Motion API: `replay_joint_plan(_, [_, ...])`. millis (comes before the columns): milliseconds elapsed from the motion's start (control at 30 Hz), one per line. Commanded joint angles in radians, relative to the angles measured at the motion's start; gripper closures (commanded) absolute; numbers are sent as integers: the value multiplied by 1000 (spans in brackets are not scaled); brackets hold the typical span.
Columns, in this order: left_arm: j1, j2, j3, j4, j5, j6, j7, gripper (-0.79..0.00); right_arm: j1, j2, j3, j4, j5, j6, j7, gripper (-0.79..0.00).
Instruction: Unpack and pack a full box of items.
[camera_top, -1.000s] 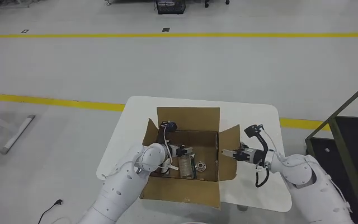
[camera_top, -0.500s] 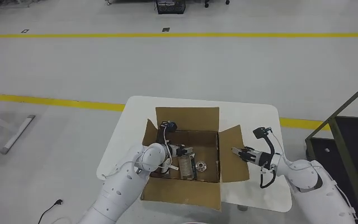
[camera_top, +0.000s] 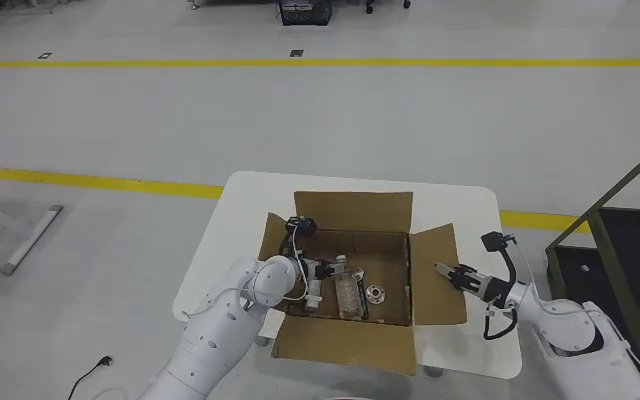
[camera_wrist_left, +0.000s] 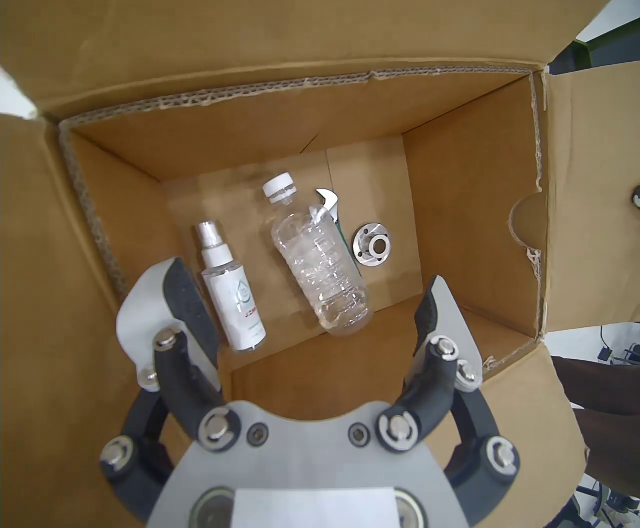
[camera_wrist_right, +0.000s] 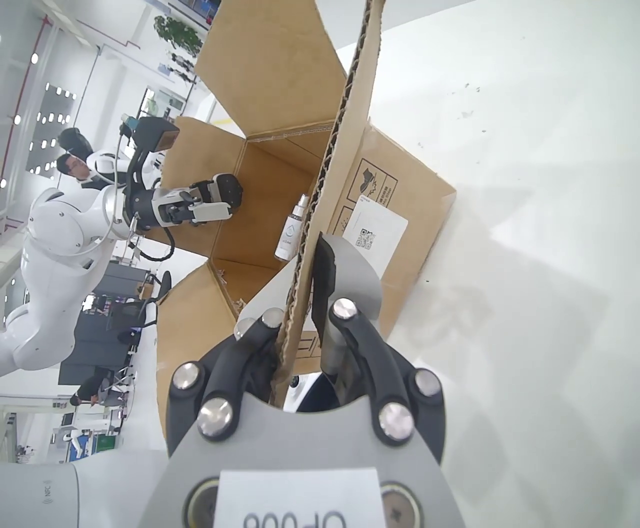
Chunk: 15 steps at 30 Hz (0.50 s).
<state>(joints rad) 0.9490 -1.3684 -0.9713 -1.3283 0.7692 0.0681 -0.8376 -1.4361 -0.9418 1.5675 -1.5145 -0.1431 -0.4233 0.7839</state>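
1. Right gripper (camera_top: 446, 270) pinched the side flap (camera_top: 438, 292) of the box (camera_top: 350, 212); left gripper (camera_wrist_left: 305, 295) hung spread wide above its inside.
2. Spray bottle (camera_wrist_left: 232, 295), water bottle (camera_wrist_left: 322, 270), wrench (camera_wrist_left: 331, 202) and flange (camera_wrist_left: 372, 245) lay inside, so unpacking looked barely begun to me.

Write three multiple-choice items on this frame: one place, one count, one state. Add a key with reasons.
1. The metal flange lies:
A. on a shelf
B. on the box floor beside the wrench
C. in a gripper

2. Items inside the box:
A. one
B. two
C. four

3. The right gripper is:
A. shut on the side flap
B. open in the air
C. shut on nothing

Key:
1 B: the left wrist view shows it on the floor next to the wrench.
2 C: spray bottle, clear bottle, wrench, metal flange.
3 A: the flap's cardboard edge sits clamped in it.
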Motion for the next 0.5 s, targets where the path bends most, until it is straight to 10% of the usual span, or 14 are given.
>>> replay_joint_plan(0, [0, 0, 0, 0, 0, 0, 0, -785, -13, 2, 15, -2, 2, 6, -4, 0])
replay_joint_plan(167, [0, 0, 0, 0, 0, 0, 0, -785, -40, 6, 35, -15, 3, 4, -8, 0])
replay_joint_plan(200, [0, 0, 0, 0, 0, 0, 0, -785, -42, 6, 36, -18, 0, 4, -8, -71])
replay_joint_plan(333, [0, 0, 0, 0, 0, 0, 0, -785, -46, 7, 37, -37, -13, -3, -23, -785])
replay_joint_plan(467, [0, 0, 0, 0, 0, 0, 0, -785, -60, 6, 46, -67, -39, -12, -73, -785])
